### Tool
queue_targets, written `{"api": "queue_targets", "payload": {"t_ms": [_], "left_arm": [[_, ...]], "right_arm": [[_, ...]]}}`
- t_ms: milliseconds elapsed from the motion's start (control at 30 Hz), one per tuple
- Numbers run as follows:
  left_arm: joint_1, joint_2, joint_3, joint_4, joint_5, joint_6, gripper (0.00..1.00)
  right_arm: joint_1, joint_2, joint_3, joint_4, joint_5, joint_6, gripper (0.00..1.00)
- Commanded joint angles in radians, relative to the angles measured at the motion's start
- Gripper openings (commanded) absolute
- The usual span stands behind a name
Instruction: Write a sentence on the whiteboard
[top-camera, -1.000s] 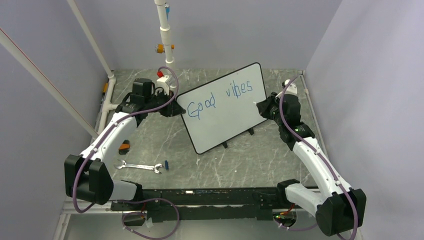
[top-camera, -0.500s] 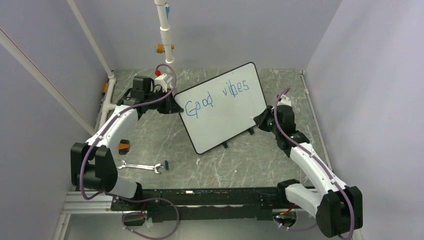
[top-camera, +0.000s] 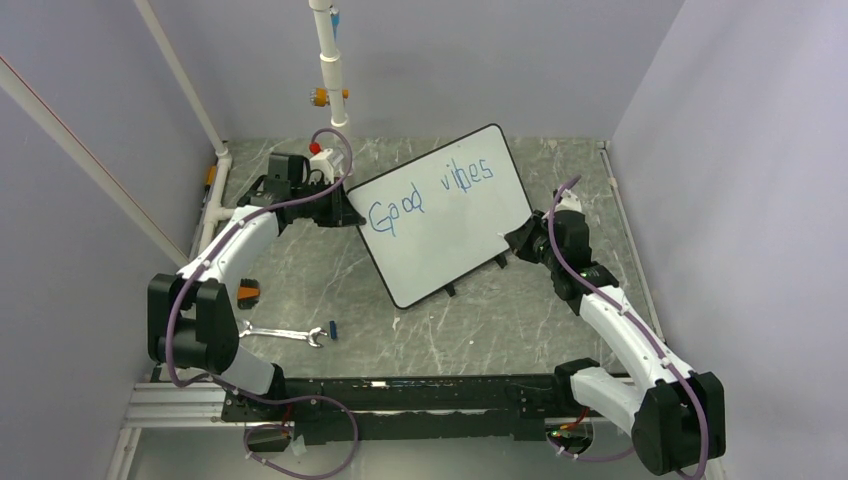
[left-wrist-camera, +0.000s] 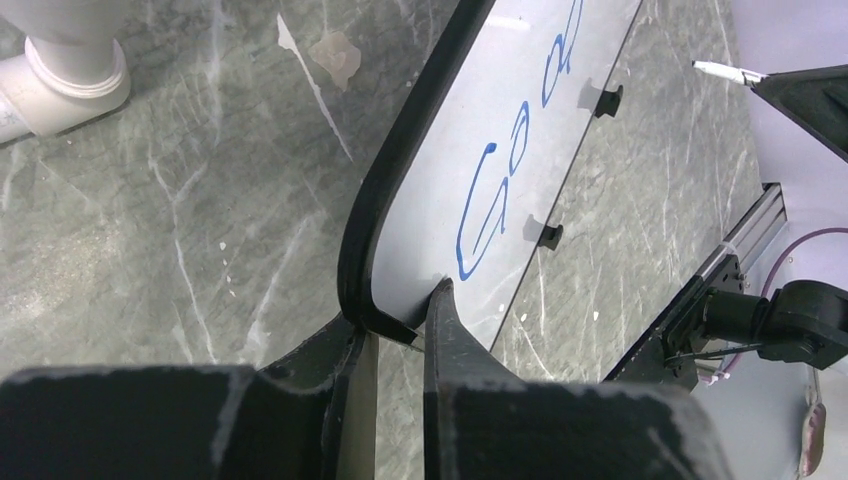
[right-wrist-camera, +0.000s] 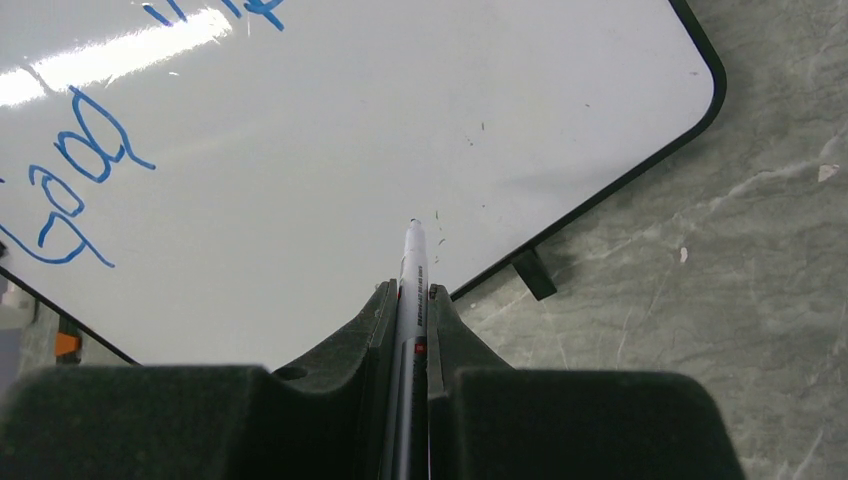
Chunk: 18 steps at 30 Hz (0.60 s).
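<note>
While left fingers (left-wrist-camera: 455, 345) pinch whiteboard (top-camera: 450, 245) at its 9 o'clock corner | right fingers (right-wrist-camera: 452, 325) clamp marker (right-wrist-camera: 413, 258), axis 12 o'clock, tip by blank area 5 o'clock of sentence (top-camera: 395, 215) | contact unclear

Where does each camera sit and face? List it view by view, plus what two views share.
Top external: fixed above and behind the bases, looking down on the table; both arms show whole, either side of the whiteboard.
Left wrist: on the left arm, looking along the left jaws, shut on the whiteboard's black frame.
Right wrist: on the right arm, looking along the right jaws, shut on the marker, toward the board's blank lower part.
Shared: both wrist views show the blue sentence and the marker.
</note>
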Motion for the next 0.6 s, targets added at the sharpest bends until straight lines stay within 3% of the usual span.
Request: {"api": "queue_targets", "payload": {"t_ms": [0, 567], "left_arm": [[-0.018, 0.063, -0.060, -0.145, -0.386, 0.254, 0.00], [-0.021, 0.016, -0.081, -0.120, -0.422, 0.246, 0.18]], "right_arm": [[0.001, -0.022, -0.011, 0.057, -0.011, 0.009, 0.00], [0.001, -0.027, -0.025, 0.059, -0.010, 0.011, 0.00]]}}
